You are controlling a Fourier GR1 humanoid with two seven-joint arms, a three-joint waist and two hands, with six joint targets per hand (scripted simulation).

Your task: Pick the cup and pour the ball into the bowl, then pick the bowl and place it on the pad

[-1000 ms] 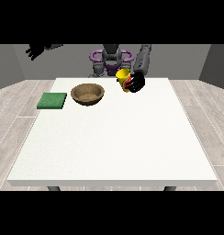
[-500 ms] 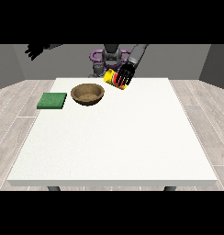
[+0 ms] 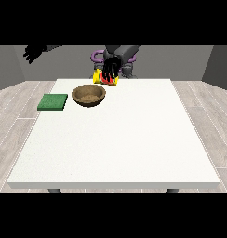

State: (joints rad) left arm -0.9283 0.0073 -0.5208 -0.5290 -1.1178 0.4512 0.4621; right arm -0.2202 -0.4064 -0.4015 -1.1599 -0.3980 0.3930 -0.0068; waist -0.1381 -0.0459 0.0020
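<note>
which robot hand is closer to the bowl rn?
Left. That robot hand, at the view's top centre, holds the yellow cup just behind the bowl. The other robot hand, at the view's left, is raised far off, beyond the table's back corner.

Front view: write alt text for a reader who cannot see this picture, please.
A robot's black hand at the view's top centre holds a yellow cup tilted just behind a brown wooden bowl on a white table. A green square pad lies left of the bowl; the other hand is raised at upper left.
</note>
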